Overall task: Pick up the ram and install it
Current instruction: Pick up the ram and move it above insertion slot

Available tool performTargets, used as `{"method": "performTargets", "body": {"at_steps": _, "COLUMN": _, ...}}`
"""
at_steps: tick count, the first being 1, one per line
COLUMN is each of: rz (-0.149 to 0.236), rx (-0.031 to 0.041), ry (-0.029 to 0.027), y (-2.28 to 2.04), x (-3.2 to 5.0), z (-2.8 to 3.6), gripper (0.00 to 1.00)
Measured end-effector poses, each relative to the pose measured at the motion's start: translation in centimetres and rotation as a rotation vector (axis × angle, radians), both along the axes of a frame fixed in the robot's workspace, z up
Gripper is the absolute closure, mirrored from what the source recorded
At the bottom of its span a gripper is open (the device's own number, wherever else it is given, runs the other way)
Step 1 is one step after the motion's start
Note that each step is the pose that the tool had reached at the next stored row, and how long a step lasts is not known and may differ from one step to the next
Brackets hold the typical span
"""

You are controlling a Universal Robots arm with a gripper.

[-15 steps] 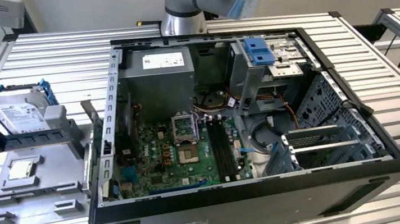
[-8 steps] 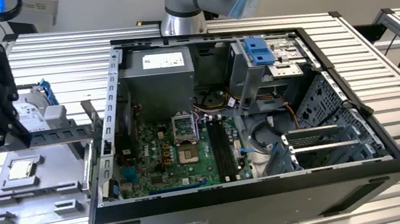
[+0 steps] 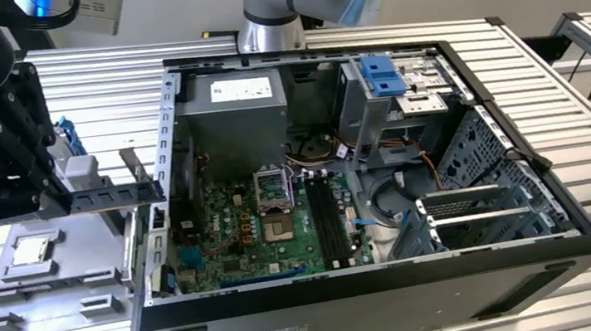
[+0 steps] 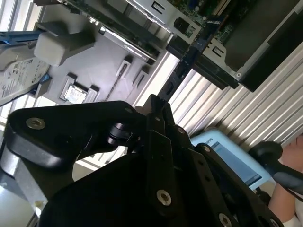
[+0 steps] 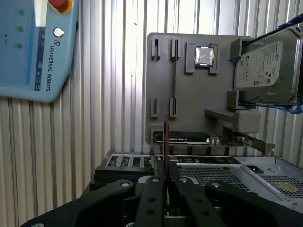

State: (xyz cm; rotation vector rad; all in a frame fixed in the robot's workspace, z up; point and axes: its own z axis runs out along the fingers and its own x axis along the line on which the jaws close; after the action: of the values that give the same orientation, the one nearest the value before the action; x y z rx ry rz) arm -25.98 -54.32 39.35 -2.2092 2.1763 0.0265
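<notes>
My black gripper [image 3: 58, 202] is shut on the ram [image 3: 112, 195], a thin dark stick with black chips. In the exterior view it hangs above the grey tray [image 3: 70, 241], left of the open computer case [image 3: 376, 290], and the stick's free end points at the case's left wall. In the second wrist view the dark blue ram [image 4: 189, 56] runs out from the gripper [image 4: 158, 105] toward the case edge. In the first wrist view the ram [image 5: 166, 142] shows edge-on as a thin line rising from the gripper [image 5: 166, 180]. The long black memory slots [image 3: 330, 220] lie on the green motherboard inside the case.
The tray carries a small square silver processor chip [image 3: 35, 249] and a silver hard drive in a blue frame [image 5: 265, 66]. A light blue control pendant [image 5: 33, 47] lies on the ribbed table, and a person's hand [image 4: 289, 176] is beside it. Drive cages and cables crowd the case's right half.
</notes>
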Motion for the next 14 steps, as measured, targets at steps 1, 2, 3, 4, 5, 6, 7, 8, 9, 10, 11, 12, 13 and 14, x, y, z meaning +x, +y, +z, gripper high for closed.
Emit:
{"method": "performTargets", "body": {"at_steps": 1, "rz": 0.000, "rx": 0.0000, "ry": 0.0001, "y": 0.00, "x": 0.00, "z": 0.00, "gripper": 1.00}}
{"method": "performTargets", "body": {"at_steps": 2, "rz": 0.000, "rx": 0.0000, "ry": 0.0002, "y": 0.00, "x": 0.00, "z": 0.00, "gripper": 1.00}}
{"method": "performTargets", "body": {"at_steps": 3, "rz": 0.000, "rx": 0.0000, "ry": 0.0001, "y": 0.00, "x": 0.00, "z": 0.00, "gripper": 1.00}}
{"method": "performTargets", "body": {"at_steps": 4, "rz": 0.000, "rx": 0.0000, "ry": 0.0002, "y": 0.00, "x": 0.00, "z": 0.00, "gripper": 1.00}}
{"method": "performTargets", "body": {"at_steps": 5, "rz": 0.000, "rx": 0.0000, "ry": 0.0002, "y": 0.00, "x": 0.00, "z": 0.00, "gripper": 1.00}}
{"method": "performTargets", "body": {"at_steps": 6, "rz": 0.000, "rx": 0.0000, "ry": 0.0002, "y": 0.00, "x": 0.00, "z": 0.00, "gripper": 1.00}}
{"method": "performTargets", "body": {"at_steps": 7, "rz": 0.000, "rx": 0.0000, "ry": 0.0002, "y": 0.00, "x": 0.00, "z": 0.00, "gripper": 1.00}}
{"method": "performTargets", "body": {"at_steps": 8, "rz": 0.000, "rx": 0.0000, "ry": 0.0002, "y": 0.00, "x": 0.00, "z": 0.00, "gripper": 1.00}}
{"method": "performTargets", "body": {"at_steps": 9, "rz": 0.000, "rx": 0.0000, "ry": 0.0003, "y": 0.00, "x": 0.00, "z": 0.00, "gripper": 1.00}}
{"method": "performTargets", "body": {"at_steps": 10, "rz": 0.000, "rx": 0.0000, "ry": 0.0003, "y": 0.00, "x": 0.00, "z": 0.00, "gripper": 1.00}}
{"method": "performTargets", "body": {"at_steps": 11, "rz": 0.000, "rx": 0.0000, "ry": 0.0003, "y": 0.00, "x": 0.00, "z": 0.00, "gripper": 1.00}}
{"method": "performTargets", "body": {"at_steps": 12, "rz": 0.000, "rx": 0.0000, "ry": 0.0003, "y": 0.00, "x": 0.04, "z": 0.00, "gripper": 1.00}}
{"method": "performTargets", "body": {"at_steps": 13, "rz": 0.000, "rx": 0.0000, "ry": 0.0003, "y": 0.00, "x": 0.21, "z": 0.00, "gripper": 1.00}}
{"method": "performTargets", "body": {"at_steps": 14, "rz": 0.000, "rx": 0.0000, "ry": 0.0004, "y": 0.00, "x": 0.49, "z": 0.01, "gripper": 1.00}}
